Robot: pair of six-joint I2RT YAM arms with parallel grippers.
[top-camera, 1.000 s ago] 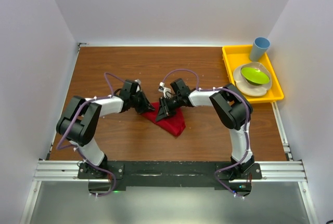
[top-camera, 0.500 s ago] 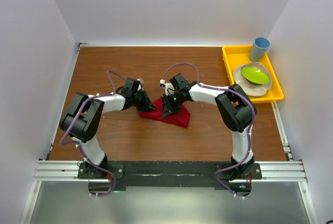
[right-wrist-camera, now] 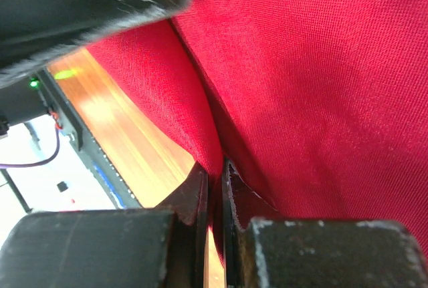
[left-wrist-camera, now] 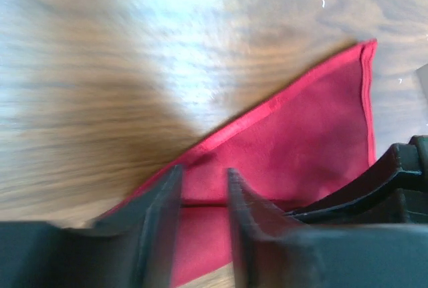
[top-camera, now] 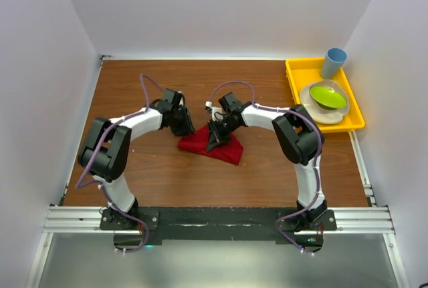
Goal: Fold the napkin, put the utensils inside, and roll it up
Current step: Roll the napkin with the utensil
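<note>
The red napkin (top-camera: 224, 149) lies folded on the wooden table, mid-table between both arms. In the left wrist view its hemmed edge runs diagonally to a corner (left-wrist-camera: 364, 51). My left gripper (top-camera: 182, 123) hovers at the napkin's left corner, open; red cloth (left-wrist-camera: 294, 141) shows below the gap between its fingers (left-wrist-camera: 166, 201), and nothing is gripped. My right gripper (top-camera: 215, 138) sits over the napkin's middle. In its wrist view the right gripper (right-wrist-camera: 215, 176) is shut on a pinched fold of the napkin (right-wrist-camera: 321, 74). The utensils are out of view.
A yellow tray (top-camera: 292, 85) stands at the back right, holding a blue cup (top-camera: 334, 61) and a green bowl (top-camera: 328, 95) on a white plate (top-camera: 322, 113). White walls close in the table's left, right and far sides.
The left gripper has opened, let go of the napkin and drawn back a little. The napkin now lies wider and flatter. The right gripper has closed tighter on its fold.
</note>
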